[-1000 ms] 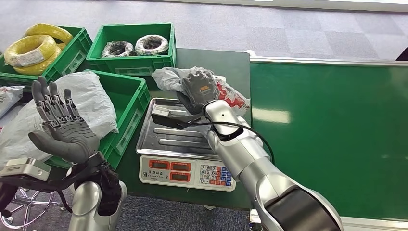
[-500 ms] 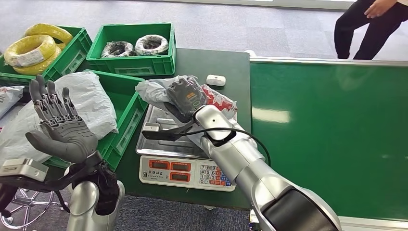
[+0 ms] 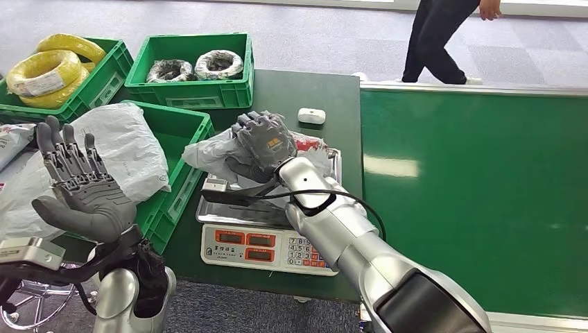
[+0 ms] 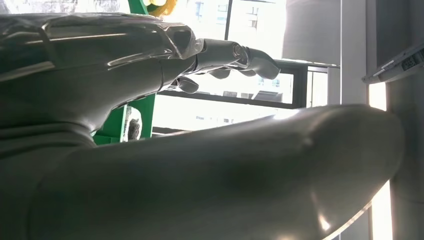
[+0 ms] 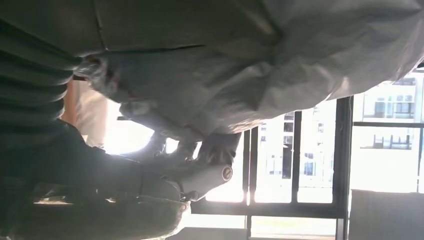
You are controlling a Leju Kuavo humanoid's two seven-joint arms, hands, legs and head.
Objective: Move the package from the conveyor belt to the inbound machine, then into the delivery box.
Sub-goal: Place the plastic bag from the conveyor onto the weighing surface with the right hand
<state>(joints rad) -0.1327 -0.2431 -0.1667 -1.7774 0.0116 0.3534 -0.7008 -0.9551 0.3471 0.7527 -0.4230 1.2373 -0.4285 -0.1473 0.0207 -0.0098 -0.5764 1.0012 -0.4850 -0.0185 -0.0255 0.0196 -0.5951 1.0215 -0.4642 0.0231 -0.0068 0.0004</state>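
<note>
My right hand (image 3: 265,141) holds a grey plastic package (image 3: 215,151) with a red and white patch, just over the steel pan (image 3: 229,208) of the scale that serves as the inbound machine. The right wrist view shows the crumpled grey package (image 5: 280,65) lying against my fingers (image 5: 200,150). The package's left end sticks out past the pan toward the near green crate (image 3: 184,139), which holds a white bag (image 3: 128,149). My left hand (image 3: 80,184) is raised palm up at the lower left, fingers spread and holding nothing; in the left wrist view its fingers (image 4: 230,55) stretch out straight.
The scale's keypad (image 3: 270,248) faces me on the dark green table (image 3: 291,90). A small white device (image 3: 311,115) lies behind the scale. Green crates with cable coils (image 3: 197,66) stand at the back left. The green conveyor belt (image 3: 478,194) runs on the right; a person (image 3: 444,38) walks behind it.
My right hand has carried the package left and toward me, over the scale pan. The person has walked left behind the conveyor. My left hand barely moved.
</note>
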